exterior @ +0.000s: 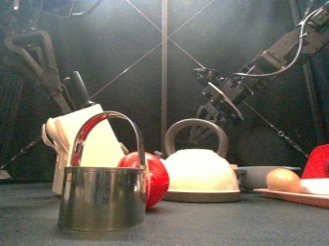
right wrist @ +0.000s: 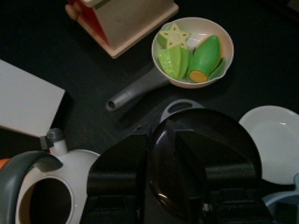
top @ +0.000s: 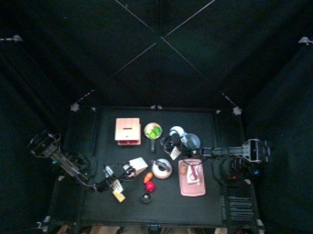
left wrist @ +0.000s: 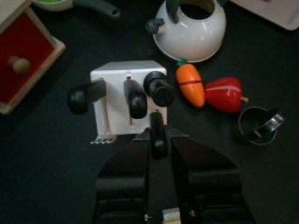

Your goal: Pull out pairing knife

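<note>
black curtains close in the small dark table (top: 91, 137), which is crowded with kitchen toys. near its front-left part lies the white knife block (left wrist: 126, 101), tipped so its black handles point up and outward where jaws can reach them. four handles show in the left wrist view; the smallest one, the paring knife handle (left wrist: 156, 87), sits at the side of the block nearest the toy carrot (left wrist: 191, 83), and its blade is sheathed in its slot.

the left gripper (left wrist: 158, 138) hangs just above the block, pointed steeply downward, lined up with the small handle rather than with the middle one. its jaws stand nearly together, with only the small handle between them, and they clamp it. by my reading this is a grasp pose, and the wrist would not need to shift or open before any pull.

the right gripper (right wrist: 176, 171) rests high over the white kettle (right wrist: 41, 188) and the pan of toy vegetables (right wrist: 187, 54); i cannot tell its jaws.
</note>
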`<control>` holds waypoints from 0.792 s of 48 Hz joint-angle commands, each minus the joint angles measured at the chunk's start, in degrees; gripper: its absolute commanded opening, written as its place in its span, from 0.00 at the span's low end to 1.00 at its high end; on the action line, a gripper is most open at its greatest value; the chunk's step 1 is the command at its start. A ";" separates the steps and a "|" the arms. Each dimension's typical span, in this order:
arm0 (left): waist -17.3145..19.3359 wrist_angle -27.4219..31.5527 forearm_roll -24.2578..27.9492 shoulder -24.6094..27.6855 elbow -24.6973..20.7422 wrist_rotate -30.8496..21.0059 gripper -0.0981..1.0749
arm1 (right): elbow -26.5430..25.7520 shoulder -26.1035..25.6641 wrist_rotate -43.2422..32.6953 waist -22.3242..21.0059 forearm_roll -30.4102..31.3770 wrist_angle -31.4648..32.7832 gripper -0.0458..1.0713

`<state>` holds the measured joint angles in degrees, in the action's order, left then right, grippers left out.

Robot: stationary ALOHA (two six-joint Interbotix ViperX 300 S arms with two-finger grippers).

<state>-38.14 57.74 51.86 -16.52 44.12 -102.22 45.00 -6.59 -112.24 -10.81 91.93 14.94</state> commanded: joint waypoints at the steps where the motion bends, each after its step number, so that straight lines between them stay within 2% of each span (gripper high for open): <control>1: 0.18 0.18 0.35 -0.44 -0.97 -0.09 0.49 | -1.05 -0.88 0.09 -0.18 0.18 0.00 0.62; 11: 0.26 1.49 0.09 -2.81 -2.29 0.00 0.49 | -1.05 -0.88 0.18 -0.18 0.35 -0.09 0.62; 23: -0.44 4.22 0.00 -8.53 -2.29 0.26 0.49 | -0.97 -0.88 0.18 -0.18 0.44 0.00 0.62; 38: -4.13 4.48 -0.79 -13.89 -2.46 4.31 0.49 | -0.97 -0.88 0.18 -0.18 0.35 0.00 0.62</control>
<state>-41.40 62.05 51.33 -28.83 42.89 -98.88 45.00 -6.68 -112.15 -10.81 92.11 14.94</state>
